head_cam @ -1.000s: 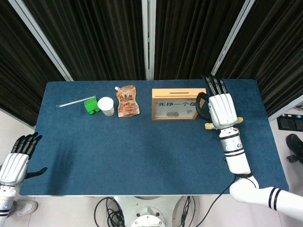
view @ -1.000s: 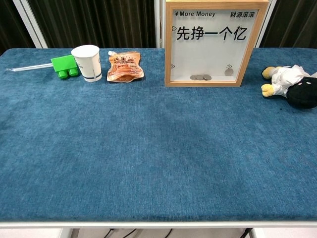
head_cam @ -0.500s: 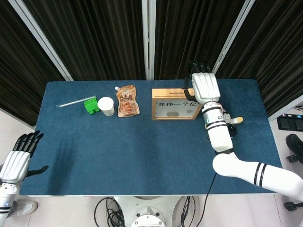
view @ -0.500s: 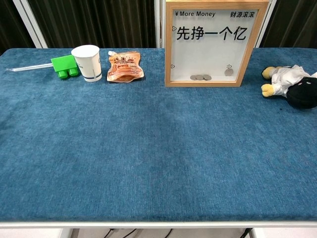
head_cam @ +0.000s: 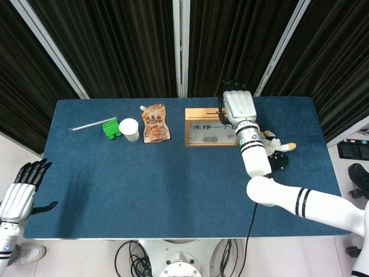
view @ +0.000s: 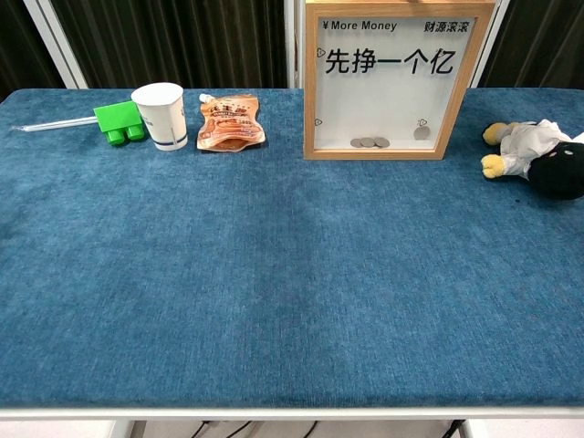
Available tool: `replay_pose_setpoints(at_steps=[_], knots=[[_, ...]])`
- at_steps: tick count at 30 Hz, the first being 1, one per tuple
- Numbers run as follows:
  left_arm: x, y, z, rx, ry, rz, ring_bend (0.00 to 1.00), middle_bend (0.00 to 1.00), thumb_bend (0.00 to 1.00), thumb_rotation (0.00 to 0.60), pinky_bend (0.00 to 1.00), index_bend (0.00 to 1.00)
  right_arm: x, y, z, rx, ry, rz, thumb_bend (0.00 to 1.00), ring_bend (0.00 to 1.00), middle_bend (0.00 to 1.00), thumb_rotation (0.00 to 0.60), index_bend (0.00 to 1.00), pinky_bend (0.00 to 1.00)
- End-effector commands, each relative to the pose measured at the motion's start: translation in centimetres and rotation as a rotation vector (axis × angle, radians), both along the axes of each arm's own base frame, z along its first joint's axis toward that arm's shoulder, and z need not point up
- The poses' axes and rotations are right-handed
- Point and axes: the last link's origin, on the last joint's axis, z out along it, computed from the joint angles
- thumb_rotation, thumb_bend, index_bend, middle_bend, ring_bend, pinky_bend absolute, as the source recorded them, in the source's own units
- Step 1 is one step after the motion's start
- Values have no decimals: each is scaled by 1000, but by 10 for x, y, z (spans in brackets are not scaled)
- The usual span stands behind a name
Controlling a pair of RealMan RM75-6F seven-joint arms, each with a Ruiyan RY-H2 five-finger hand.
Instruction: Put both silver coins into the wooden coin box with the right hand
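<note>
On the blue table we note, along the far edge from left to right, a clear straw, a green block, a white paper cup, an orange snack pouch lying flat, and the wooden coin box standing upright. A plush toy lies to the right of the box, apart from it. Nothing lies on the table in front of the box.

We see the hands only in the head view. The right hand is raised over the right end of the box's top, back of the hand towards the camera, fingers stretched towards the far side; its forearm crosses in front of the box's right edge and hides part of the plush toy. We cannot tell whether the fingertips pinch anything, as the palm side is hidden. The left hand hangs off the near left corner of the table, fingers spread, holding nothing.

The chest view shows the box's glazed front, with black printed characters, and silver coins lying grouped on the inner floor, with another to their right against the frame. We see no coin outside the box in either view
</note>
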Motion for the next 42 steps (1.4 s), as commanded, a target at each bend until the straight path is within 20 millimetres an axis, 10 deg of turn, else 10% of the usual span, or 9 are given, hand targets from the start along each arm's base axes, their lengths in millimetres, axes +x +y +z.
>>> replay_pose_setpoints(at_steps=[1, 26, 36, 42], knots=[[-1, 0, 0, 0, -1, 2, 0, 8, 28, 600, 0, 49, -1, -1, -3, 2, 10, -4, 433, 0, 73, 600, 752, 0], [-3, 0, 2, 6, -3, 10, 0, 8, 28, 600, 0, 49, -6, -5, -17, 17, 28, -8, 434, 0, 72, 600, 729, 0], [-4, 0, 2, 5, -2, 16, 0, 8, 27, 600, 0, 49, -8, -6, -16, 32, 24, -3, 411, 0, 2, 600, 85, 0], [-2, 0, 3, 7, -1, 13, 0, 8, 28, 600, 0, 49, -8, -5, -13, 24, 2, 18, 395, 0, 0, 600, 0, 0]])
